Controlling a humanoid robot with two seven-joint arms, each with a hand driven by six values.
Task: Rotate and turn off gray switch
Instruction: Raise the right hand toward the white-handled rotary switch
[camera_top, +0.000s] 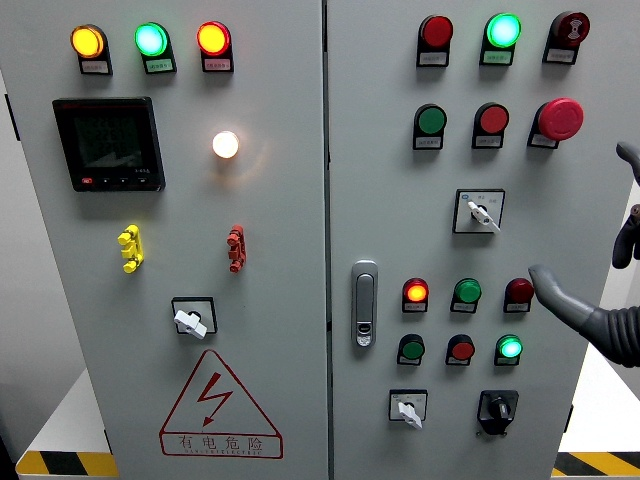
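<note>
Right hand (590, 300) is entering from the right edge with fingers mostly curled and holding nothing, one finger pointing toward the dark red indicator lamp (518, 292) on the right cabinet door (380, 200). Likeliest gray switch (481, 211) is sitting above-left of the hand, near but untouched, lever angled down-right. Judging it rigid, detented, slightly slick: pinching the lever's flat sides looks best.
</note>
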